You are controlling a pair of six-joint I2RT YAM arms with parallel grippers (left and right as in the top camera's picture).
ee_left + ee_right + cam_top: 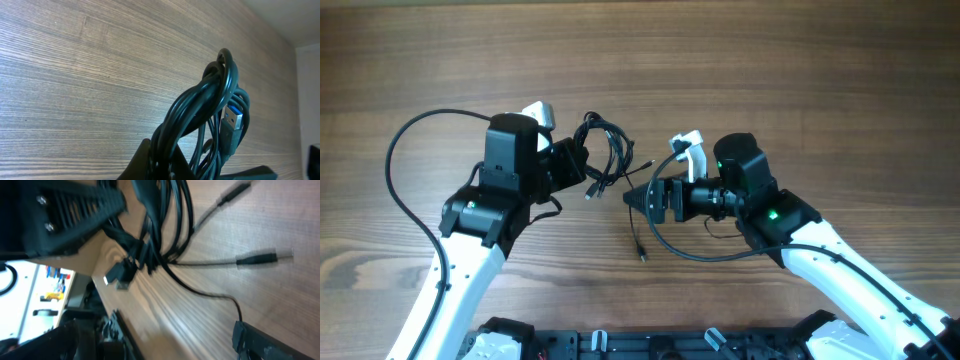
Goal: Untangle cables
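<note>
At mid-table, from the left: clamped in the left gripper [578,165], fingers shut tight on the knot of cables [605,150]; bunched just right of those fingers, loops rising away from the wrist, a blue plug [232,120] hanging among them; fanning further right and toward the robot, loose tails hanging above the table [770,60], pointing at the right gripper [642,198]; spread wide there, holding nothing, just beside the strands; nearer the free tails than the left, so likely the one to take a tail and draw it rightward.
</note>
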